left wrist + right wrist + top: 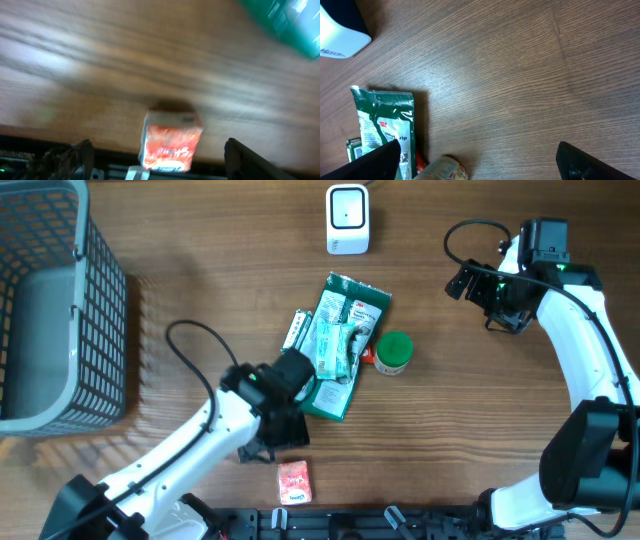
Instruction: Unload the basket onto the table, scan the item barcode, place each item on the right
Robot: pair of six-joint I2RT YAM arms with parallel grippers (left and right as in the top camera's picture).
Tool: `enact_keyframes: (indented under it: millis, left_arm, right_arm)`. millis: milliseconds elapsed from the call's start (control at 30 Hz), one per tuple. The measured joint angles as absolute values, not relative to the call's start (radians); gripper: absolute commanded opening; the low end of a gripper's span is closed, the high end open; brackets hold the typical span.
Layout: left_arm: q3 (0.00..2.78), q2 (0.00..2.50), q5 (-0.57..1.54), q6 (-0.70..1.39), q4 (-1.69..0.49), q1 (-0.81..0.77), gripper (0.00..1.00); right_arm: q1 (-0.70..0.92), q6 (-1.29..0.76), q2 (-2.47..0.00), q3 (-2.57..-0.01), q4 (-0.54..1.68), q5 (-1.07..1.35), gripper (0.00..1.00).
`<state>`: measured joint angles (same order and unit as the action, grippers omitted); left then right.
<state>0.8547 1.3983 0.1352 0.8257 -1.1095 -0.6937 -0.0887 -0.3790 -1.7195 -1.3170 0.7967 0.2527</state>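
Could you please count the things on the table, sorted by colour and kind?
Green packets: 3
Green-lidded jar: 1
Red packets: 2
White scanner: 1
Grey basket: 1
Total: 8

Soft, even light overhead; the basket (100,330) throws a latticed shadow rightward. The left wrist view is motion-blurred (packet (170,145) too). The right wrist view is sharp.
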Motion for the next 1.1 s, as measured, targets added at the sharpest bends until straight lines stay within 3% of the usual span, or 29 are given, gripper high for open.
enact_keyframes:
  millis: [167,367,567,600,700,800,1100]
  left_arm:
    - [0.752,1.404,0.200,0.860,-1.016,-0.840,0.85]
    - [0.692,1.407,0.223,0.973,-0.859,-1.000,0.79]
    - [0.644,1.464,0.228,1.081,-0.825,-1.045,0.78]
    - [0.639,1.482,0.233,1.088,-0.825,-1.045,0.72]
    - [0.645,1.497,0.251,1.106,-0.817,-1.045,0.40]
    - [0.653,1.509,0.265,1.107,-0.805,-1.045,0.26]
    - [0.746,1.539,0.158,0.983,-0.978,-0.898,0.34]
  right_arm:
    - [-0.089,-0.379,-1.720,-1.317,0.797,0.253,1.00]
    - [-0.089,-0.379,-1.720,-1.317,0.797,0.253,1.00]
    - [-0.089,-0.379,-1.720,-1.317,0.797,0.253,1.00]
    - [-0.089,-0.379,-1.720,-1.317,0.796,0.253,1.00]
    - [-0.089,-0.379,-1.720,-1.317,0.797,0.253,1.00]
    - [-0.089,-0.379,-1.720,-1.317,0.797,0.253,1.00]
    - [-0.089,-0.379,-1.720,-1.317,0.796,0.252,1.00]
